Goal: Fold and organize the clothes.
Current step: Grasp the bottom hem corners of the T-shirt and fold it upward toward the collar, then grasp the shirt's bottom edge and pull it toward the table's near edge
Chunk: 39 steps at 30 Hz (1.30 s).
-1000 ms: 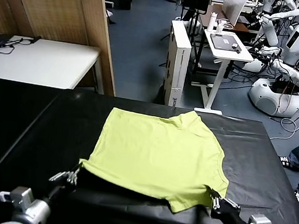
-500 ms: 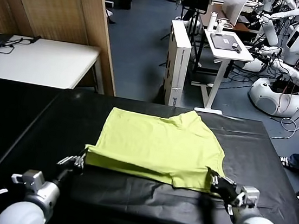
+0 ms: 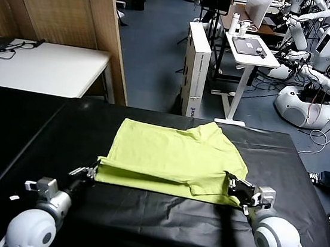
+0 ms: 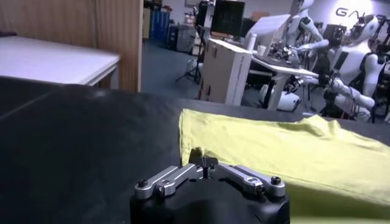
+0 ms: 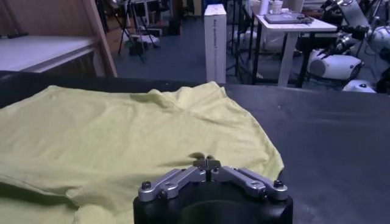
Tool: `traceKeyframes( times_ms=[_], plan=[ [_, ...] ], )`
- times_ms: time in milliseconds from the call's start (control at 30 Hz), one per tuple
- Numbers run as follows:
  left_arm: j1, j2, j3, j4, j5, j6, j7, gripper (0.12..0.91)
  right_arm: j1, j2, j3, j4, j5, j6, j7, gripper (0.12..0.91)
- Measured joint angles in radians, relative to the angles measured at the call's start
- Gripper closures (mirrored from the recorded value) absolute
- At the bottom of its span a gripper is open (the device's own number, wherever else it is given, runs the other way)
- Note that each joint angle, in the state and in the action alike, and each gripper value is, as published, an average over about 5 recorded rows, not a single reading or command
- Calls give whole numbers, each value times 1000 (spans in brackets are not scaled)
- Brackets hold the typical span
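Note:
The lime yellow-green T-shirt (image 3: 173,154) lies on the black table (image 3: 42,138), its near side edge lifted and folded back over the body. My left gripper (image 3: 92,170) is shut on the shirt's near left corner and my right gripper (image 3: 233,184) is shut on the near right corner, both held just above the cloth. In the left wrist view the shut left gripper (image 4: 203,159) pinches the shirt (image 4: 268,146). In the right wrist view the shut right gripper (image 5: 207,161) pinches the shirt (image 5: 122,128). Only the plain face shows.
A white table (image 3: 39,66) stands at the far left beyond the black one. A white box (image 3: 196,67), a small white desk (image 3: 249,49) and white robots (image 3: 317,64) stand behind the far edge. Bare black tabletop lies to the left and right of the shirt.
Both grippers have carried the shirt's near side edge up and away from me, over the body. The visible shirt has grown shorter front to back.

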Motion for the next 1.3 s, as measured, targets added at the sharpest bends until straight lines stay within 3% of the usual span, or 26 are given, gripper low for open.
traceKeyframes(
  times_ms=[233, 300, 467, 567, 667, 767, 833, 933, 1033, 1300],
  plan=[
    [-49, 8, 28, 53, 0, 1, 0, 884, 12, 0, -12, -12, 2, -6, 0, 883],
    [-64, 10, 37, 68, 0, 1, 0, 884, 9, -1, -9, -8, 2, -11, -3, 852],
    [-97, 12, 55, 95, 1, 9, -5, 878, -9, -15, 10, 14, 5, -26, -17, 578],
    [-104, 12, 58, 100, 5, 12, -7, 789, -30, -20, 31, 35, 7, -42, -19, 407],
    [-99, 12, 57, 95, 10, 14, -7, 615, -62, -27, 59, 65, 9, -58, -22, 245],
    [-88, 10, 49, 83, 15, 18, -8, 426, -113, -41, 95, 104, 8, -62, -34, 141],
    [-75, 6, 40, 71, 16, 25, -10, 293, -156, -51, 123, 131, 9, -60, -42, 124],
    [-47, 0, 22, 47, 19, 33, -12, 163, -219, -65, 161, 160, 10, -56, -46, 119],
    [-8, -8, 6, 13, 40, 32, -9, 128, -268, -71, 190, 173, 10, -52, -47, 119],
    [90, -35, -5, -30, 87, 21, -1, 123, -361, -72, 242, 199, 10, -44, -50, 118]
  ],
)
